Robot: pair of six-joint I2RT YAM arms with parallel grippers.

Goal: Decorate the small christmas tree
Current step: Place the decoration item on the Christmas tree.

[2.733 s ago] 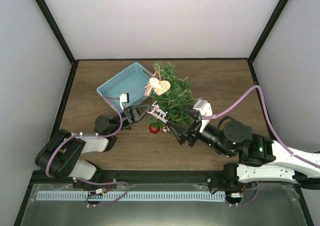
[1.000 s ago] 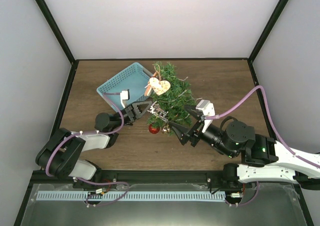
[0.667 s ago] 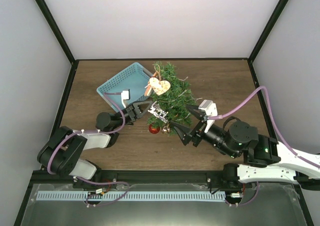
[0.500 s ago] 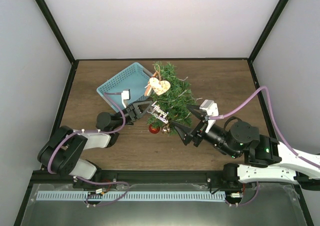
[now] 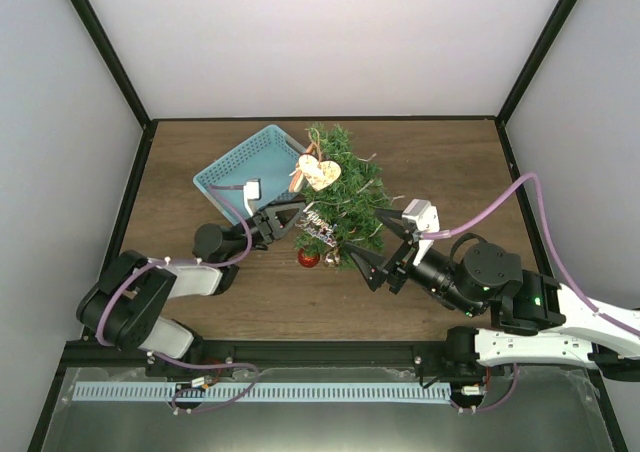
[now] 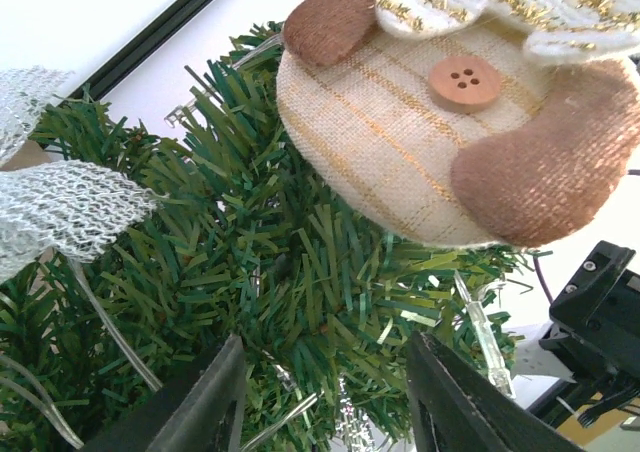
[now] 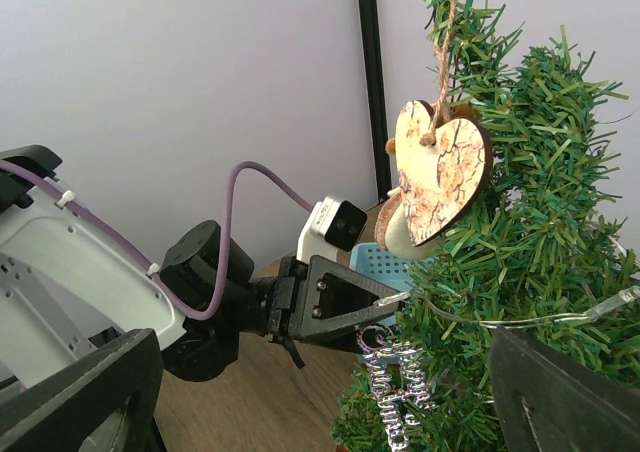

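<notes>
The small christmas tree (image 5: 342,194) stands mid-table, bushy and green, with a wire of lights through its needles. A wooden heart (image 5: 320,172) and a burlap ornament (image 6: 440,122) hang near its top. A silver glitter sign (image 5: 318,228) hangs on its left side and a red bauble (image 5: 308,259) low at the front. My left gripper (image 5: 297,215) is at the tree's left flank, open, its fingers (image 6: 190,407) straddling needles with nothing gripped. My right gripper (image 5: 368,237) stands wide open at the tree's front right, empty.
A light-blue plastic basket (image 5: 245,167) sits just left of the tree, behind the left gripper. The right wrist view shows the left gripper (image 7: 400,302) beside the silver sign (image 7: 395,397). Black frame posts and grey walls close in the table's back and sides.
The left gripper has opened from shut, staying at the tree's left side by the silver sign. The right arm has drifted slightly to the right, still open.
</notes>
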